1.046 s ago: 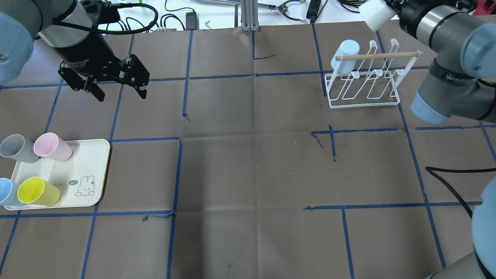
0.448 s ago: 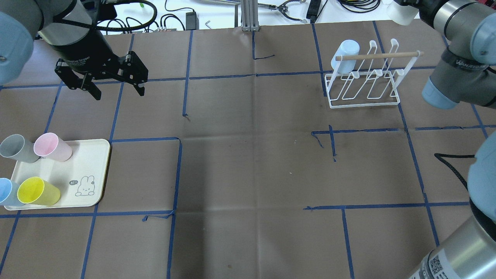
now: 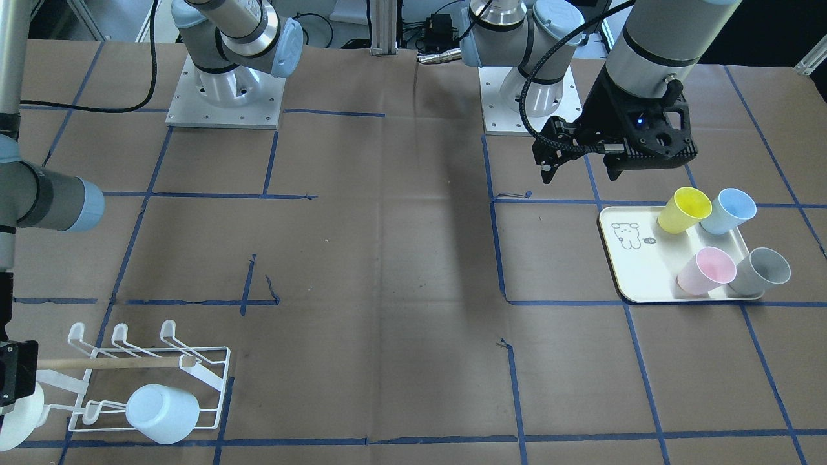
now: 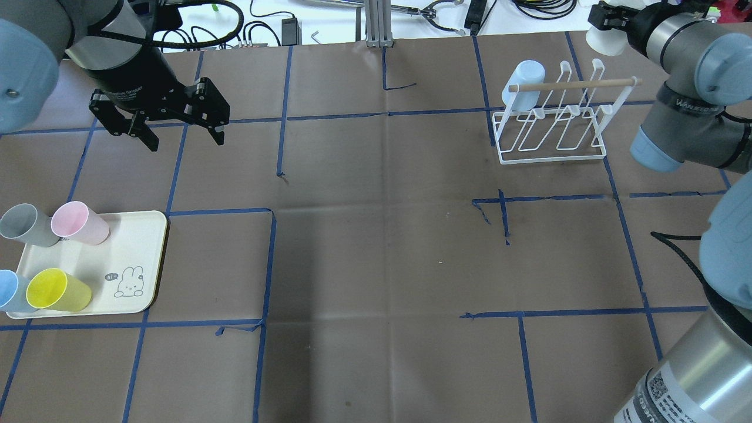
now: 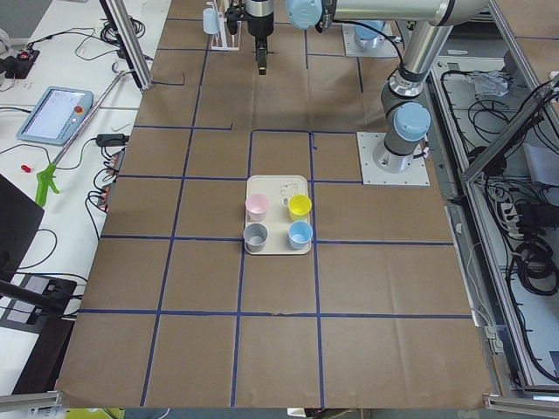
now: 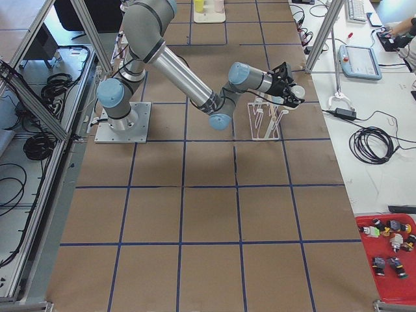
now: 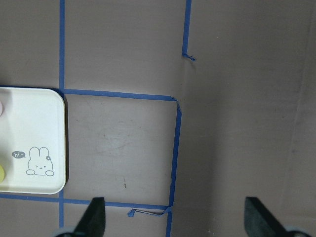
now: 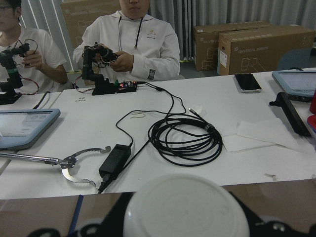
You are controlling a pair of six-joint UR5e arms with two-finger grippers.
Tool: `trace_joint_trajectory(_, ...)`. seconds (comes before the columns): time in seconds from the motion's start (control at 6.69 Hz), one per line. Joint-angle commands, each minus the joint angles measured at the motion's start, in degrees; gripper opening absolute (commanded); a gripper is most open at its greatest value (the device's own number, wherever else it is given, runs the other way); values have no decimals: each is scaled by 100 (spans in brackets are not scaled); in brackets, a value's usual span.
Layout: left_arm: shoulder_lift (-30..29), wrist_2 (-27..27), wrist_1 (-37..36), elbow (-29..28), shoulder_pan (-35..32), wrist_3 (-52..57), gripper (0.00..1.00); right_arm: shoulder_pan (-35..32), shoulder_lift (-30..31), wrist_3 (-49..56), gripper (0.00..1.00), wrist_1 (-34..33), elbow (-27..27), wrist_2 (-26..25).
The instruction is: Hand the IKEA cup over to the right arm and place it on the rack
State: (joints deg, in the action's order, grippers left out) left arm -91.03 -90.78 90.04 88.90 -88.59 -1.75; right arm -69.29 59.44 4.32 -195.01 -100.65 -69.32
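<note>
IKEA cup [image 4: 600,44], the white one, hangs at the far right edge of the table. It is clamped in the right gripper [image 4: 608,28], just beyond the rack [image 4: 552,126]. In the right wrist view its round base fills the space between the black fingers. Judging by that, the handover is done and only the hanging remains.

The cup has to go mouth-first over a free prong. The wooden dowel handle [image 4: 573,85] runs across the top of the rack, so a badly angled approach could strike it or catch the rim. The wire rack looks light, and a sideways push could slide or tip it and shake off the hung blue cup [image 4: 523,82]. Smooth plastic may also slip in the grip as the wrist turns.

From the left, the cream tray [image 4: 141,258] with the rabbit drawing holds 4 cups standing mouth up: the blue tray cup [image 4: 9,291], grey cup [image 4: 23,225], yellow cup [image 4: 57,289] and pink cup [image 4: 79,222]. The left gripper [image 4: 185,138] hangs over the table beyond the tray, jaws spread wide with nothing between them. The rack carries 1 cup, at its left end, and its other prongs are bare.
</note>
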Motion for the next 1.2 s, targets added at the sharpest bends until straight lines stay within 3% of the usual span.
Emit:
trace_joint_trajectory(0.0, 6, -19, -180, 40, -124, 8, 100, 12, -186, 148, 9, 7, 1, -29)
trace_joint_trajectory(0.45, 50, -2, -233, 66, 112, 228, 100, 56, -318, 175, 9, 7, -77, -256)
trace_joint_trajectory(0.6, 59, -2, -233, 75, 122, 219, 100, 56, -319, 175, 20, 15, -165, -275)
trace_joint_trajectory(0.75, 67, 7, -233, 75, 105, 219, 100, 56, -327, 70, 99, 24, -183, -266)
trace_joint_trajectory(1.05, 59, 25, -233, 66, 79, 167, 100, 47, -327, 122, 100, 85, -174, -257)
